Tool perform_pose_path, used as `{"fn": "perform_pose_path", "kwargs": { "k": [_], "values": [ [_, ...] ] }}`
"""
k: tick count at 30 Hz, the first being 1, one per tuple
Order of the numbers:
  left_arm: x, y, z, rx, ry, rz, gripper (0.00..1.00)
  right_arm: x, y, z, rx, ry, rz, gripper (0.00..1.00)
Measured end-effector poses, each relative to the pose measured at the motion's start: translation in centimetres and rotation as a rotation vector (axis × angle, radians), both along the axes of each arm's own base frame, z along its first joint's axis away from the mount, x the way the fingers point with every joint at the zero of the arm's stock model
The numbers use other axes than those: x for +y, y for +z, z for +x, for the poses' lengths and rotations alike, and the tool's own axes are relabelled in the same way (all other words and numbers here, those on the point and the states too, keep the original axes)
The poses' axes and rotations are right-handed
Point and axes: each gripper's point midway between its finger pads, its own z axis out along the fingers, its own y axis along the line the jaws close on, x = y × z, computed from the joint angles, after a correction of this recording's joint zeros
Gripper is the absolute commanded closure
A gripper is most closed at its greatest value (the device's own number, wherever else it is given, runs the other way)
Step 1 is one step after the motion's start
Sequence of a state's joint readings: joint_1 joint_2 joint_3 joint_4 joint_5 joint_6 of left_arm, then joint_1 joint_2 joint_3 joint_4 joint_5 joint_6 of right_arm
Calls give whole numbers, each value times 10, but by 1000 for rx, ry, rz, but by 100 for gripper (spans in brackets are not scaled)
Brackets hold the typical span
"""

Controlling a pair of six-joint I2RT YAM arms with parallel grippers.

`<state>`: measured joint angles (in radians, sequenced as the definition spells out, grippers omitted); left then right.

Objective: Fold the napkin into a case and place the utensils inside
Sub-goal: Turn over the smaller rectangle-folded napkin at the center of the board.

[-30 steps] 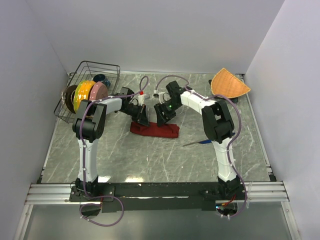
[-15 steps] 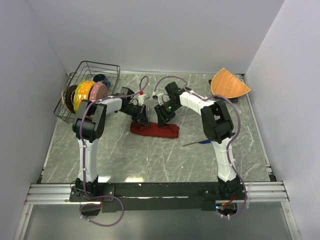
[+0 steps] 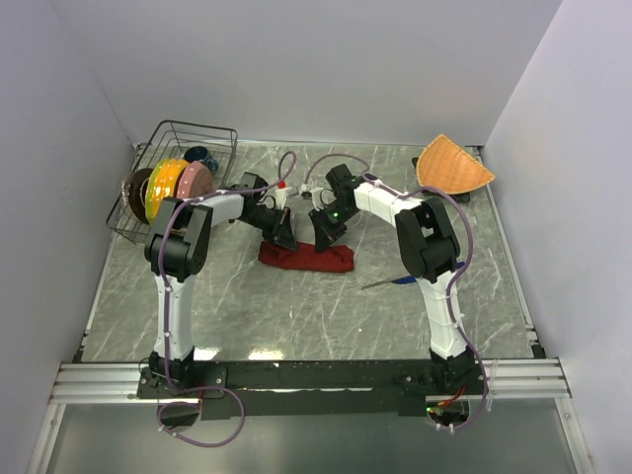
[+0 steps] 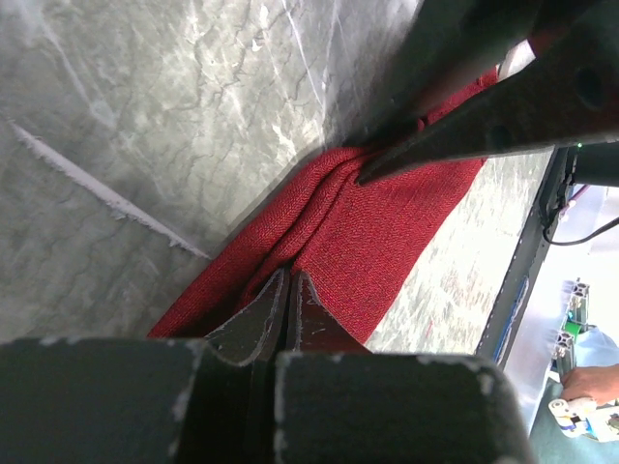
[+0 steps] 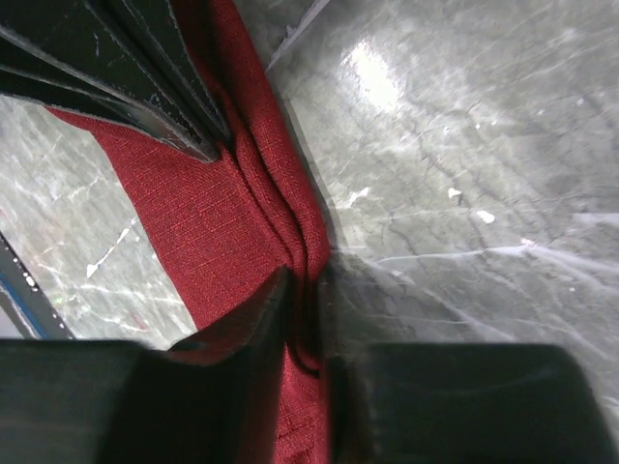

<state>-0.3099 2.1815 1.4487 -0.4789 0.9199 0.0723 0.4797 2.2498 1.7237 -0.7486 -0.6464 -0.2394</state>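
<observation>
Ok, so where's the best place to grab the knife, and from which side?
Probably mid-length, straight down from above. The knife lies flat on the table, thin and nearly crosswise, its blue end close beside the right arm. Close across its narrow width; a sideways approach would likely just slide it along the marble.

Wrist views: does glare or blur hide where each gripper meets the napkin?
Left wrist: the napkin weave is sharp, the left gripper close, dark and soft; right wrist: a glare patch on the table sits clear of the napkin, the right gripper blurred; top external: even light, contact too small to judge.
</observation>
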Motion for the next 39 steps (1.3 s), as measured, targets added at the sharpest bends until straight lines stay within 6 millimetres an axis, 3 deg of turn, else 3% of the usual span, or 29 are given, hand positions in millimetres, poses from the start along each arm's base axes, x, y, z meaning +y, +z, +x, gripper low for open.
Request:
{"fn": "perform_pose_path", "kwargs": {
  "k": [1,5,10,13,18,22,26,30,34,39],
  "values": [
    [-1,0,-1,2,0,1,99,0,0,-1,2,3,1,100],
    [-2,-1,-2,6,0,0,94,-1,-1,-2,9,-1,-2,100],
    [-2,0,-4,0,3,-10,66,-1,-2,-4,12,-9,1,100],
    [1,7,-9,-4,19,-39,57,-2,-1,-5,0,-18,7,100],
    [20,23,-17,-7,82,-47,57,-5,1,-6,-48,-37,-3,100],
    [42,51,-3,-53,161,-62,57,-13,7,-6,-125,-65,-27,100],
    [58,87,8,-141,211,-82,57,-22,23,-1,-274,-92,-59,100],
    [68,110,10,-200,235,-95,57,-20,46,9,-475,-94,-79,100],
    [78,112,3,-199,259,-92,57,-15,63,21,-679,-104,-121,100],
    [89,103,-10,-160,286,-72,57,-17,57,27,-921,-122,-246,100]
  ]
}}
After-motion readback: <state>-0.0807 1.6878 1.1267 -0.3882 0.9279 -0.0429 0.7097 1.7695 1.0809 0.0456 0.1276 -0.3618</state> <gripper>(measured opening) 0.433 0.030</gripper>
